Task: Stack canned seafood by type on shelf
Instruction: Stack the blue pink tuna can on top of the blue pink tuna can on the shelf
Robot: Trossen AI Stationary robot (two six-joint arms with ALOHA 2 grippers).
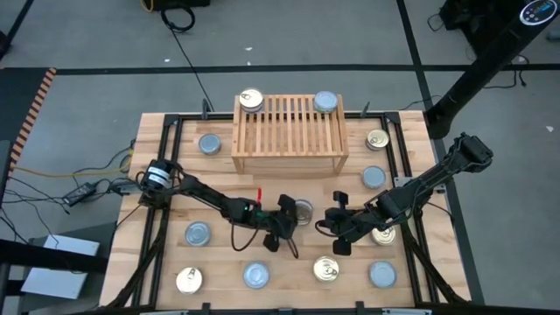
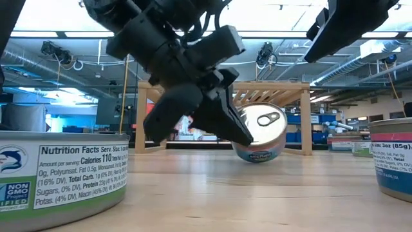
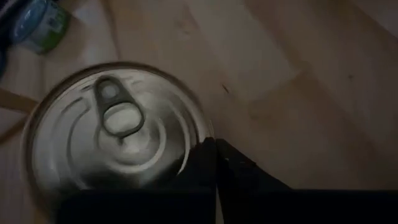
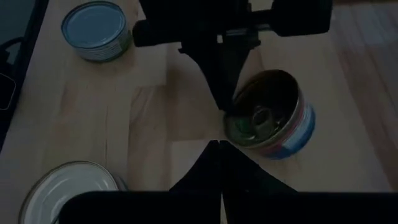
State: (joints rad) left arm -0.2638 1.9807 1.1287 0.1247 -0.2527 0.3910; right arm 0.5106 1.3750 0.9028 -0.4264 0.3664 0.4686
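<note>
A tilted silver-topped tin (image 1: 304, 210) with a blue and red label stands at the table's middle, in front of the shelf (image 1: 289, 136). Its lower edge is on the planks (image 2: 257, 158). My left gripper (image 1: 294, 216) is shut, with its tips at this tin's rim. My right gripper (image 1: 325, 222), also shut, points at the tin from the right (image 4: 219, 144) and hangs well above it. On the shelf's slatted top, a gold-topped tin (image 1: 251, 101) sits at the far left corner and a silver-topped one (image 1: 325, 101) at the far right corner. My left gripper's shut fingertips (image 4: 222, 102) meet the rim of the tin's top (image 4: 229, 115), slanting down from the table's left. They do not pinch it. The tin leans with its pull-tab top (image 3: 118, 115) turned toward the near-left and its lower edge on the table.
Loose tins lie around the table: silver-topped ones (image 1: 210, 144) (image 1: 374, 178) (image 1: 198, 234) (image 1: 256, 275) (image 1: 382, 274) and gold-topped ones (image 1: 377, 139) (image 1: 189, 280) (image 1: 326, 269) (image 1: 383, 234). A black frame rail (image 1: 166, 175) runs inside the table's edges. Bare planks lie between the near tins.
</note>
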